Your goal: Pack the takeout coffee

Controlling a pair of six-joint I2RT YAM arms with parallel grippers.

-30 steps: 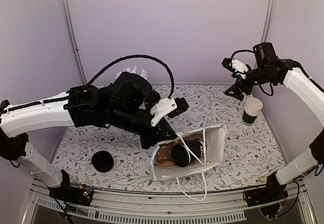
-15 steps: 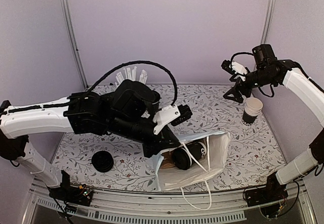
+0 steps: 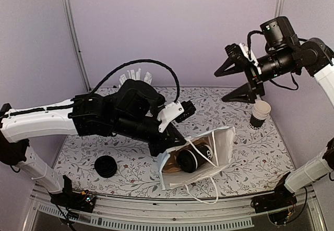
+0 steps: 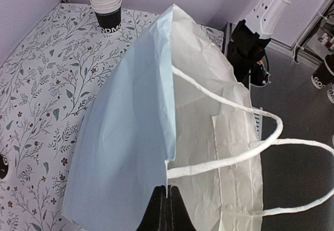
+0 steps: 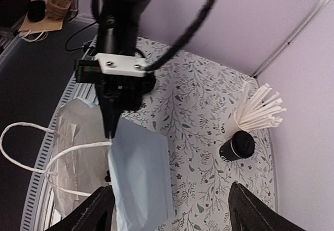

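A white paper bag [image 3: 222, 145] lies open on the table, and my left gripper [image 3: 163, 154] is shut on its rim and holds the mouth up. The left wrist view shows the fingertips pinching the bag's edge [image 4: 166, 192] beside a handle. A lidded black takeout coffee [image 3: 189, 159] lies on its side inside the bag on brown paper. A second lidded black cup [image 5: 237, 146] stands by the white straws [image 5: 258, 108]; it is hidden behind the left arm in the top view. My right gripper [image 3: 233, 82] is open and empty, high above the back right of the table.
A stack of unlidded black cups [image 3: 260, 113] stands at the right and shows in the left wrist view [image 4: 106, 12]. A low pile of black lids [image 3: 106, 166] sits front left. White straws [image 3: 136, 76] stand at the back. The bag's handles [image 3: 201, 189] hang over the front edge.
My right arm has risen and swung left, away from the cup stack, jaws still open. My left gripper has barely moved, still holding the bag's rim.
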